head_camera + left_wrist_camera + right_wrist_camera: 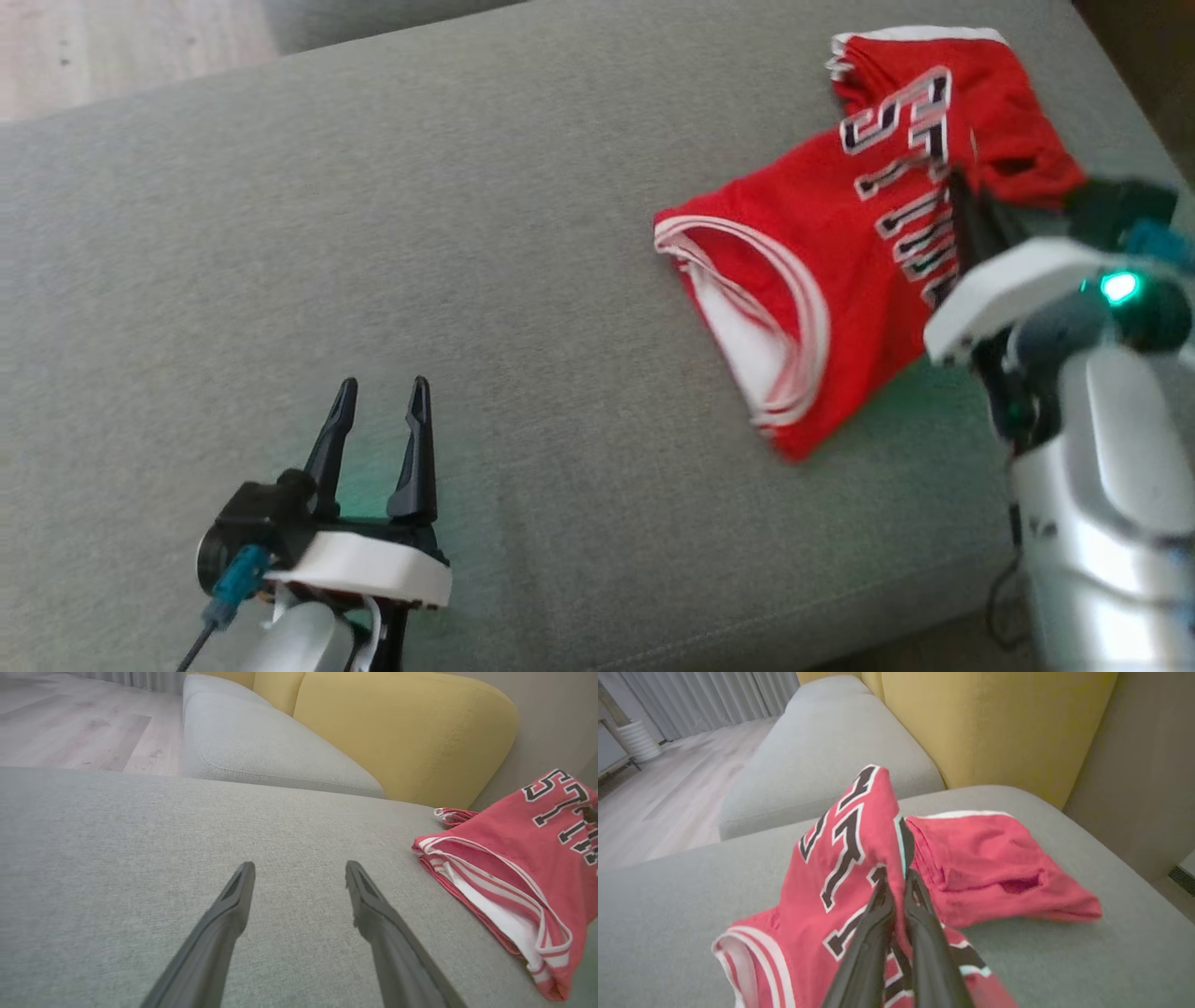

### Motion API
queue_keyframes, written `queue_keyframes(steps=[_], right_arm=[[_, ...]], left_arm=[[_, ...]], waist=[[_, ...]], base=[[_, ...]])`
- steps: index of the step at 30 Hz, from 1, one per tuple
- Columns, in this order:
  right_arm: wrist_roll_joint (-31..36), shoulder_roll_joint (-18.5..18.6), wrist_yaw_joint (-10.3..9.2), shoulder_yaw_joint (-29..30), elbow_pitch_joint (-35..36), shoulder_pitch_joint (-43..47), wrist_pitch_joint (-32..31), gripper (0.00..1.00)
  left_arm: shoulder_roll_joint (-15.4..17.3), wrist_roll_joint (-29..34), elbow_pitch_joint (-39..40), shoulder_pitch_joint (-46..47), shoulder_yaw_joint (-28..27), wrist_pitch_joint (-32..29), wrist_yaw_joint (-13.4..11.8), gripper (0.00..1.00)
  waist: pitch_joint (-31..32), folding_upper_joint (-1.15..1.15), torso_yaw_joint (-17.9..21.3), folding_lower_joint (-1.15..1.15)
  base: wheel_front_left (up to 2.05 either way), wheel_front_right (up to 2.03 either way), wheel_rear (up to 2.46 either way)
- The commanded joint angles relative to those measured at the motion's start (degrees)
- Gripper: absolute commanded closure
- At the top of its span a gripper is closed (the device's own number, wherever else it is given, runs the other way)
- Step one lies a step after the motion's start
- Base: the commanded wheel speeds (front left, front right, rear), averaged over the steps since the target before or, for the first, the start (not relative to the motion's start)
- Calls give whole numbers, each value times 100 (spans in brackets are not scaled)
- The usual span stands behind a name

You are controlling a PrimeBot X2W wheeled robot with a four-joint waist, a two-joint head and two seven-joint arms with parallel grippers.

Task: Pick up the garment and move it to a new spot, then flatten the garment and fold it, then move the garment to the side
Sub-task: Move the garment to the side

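The garment (840,252) is a red jersey with white trim and black-and-white lettering, lying bunched on the grey sofa seat (467,233) at the right. My right gripper (896,882) is shut on a raised fold of the garment (840,849), pinching the cloth near the lettering; in the head view its dark fingers (966,219) sit at the jersey's right edge. My left gripper (383,392) stands open over bare cushion at the lower left, well away from the jersey. In the left wrist view the left gripper (299,872) is spread wide, and the garment (514,868) lies off to the right.
A yellow backrest cushion (402,732) rises behind the seat, with another grey seat cushion (261,746) beyond. Wooden floor (70,723) lies past the sofa's far edge. A grey wall (1134,788) stands close on the right.
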State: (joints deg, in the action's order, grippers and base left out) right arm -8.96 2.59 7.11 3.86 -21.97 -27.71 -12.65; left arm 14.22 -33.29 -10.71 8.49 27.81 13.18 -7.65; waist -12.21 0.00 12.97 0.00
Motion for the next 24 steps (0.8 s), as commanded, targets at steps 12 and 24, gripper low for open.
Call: queue_keyframes(steps=[12,24], right_arm=[[324,465,37,546,-490,-1612,-415,100],[976,1197,37,1828,-1195,-2281,-397,100]], left_arm=[[15,-32,142,174,-213,107,-14,0],[21,60,114,349,-138,102,47,0]], waist=[[-87,0,-639,0],[-416,0,-1041,0]], base=[[0,0,0],[0,0,0]])
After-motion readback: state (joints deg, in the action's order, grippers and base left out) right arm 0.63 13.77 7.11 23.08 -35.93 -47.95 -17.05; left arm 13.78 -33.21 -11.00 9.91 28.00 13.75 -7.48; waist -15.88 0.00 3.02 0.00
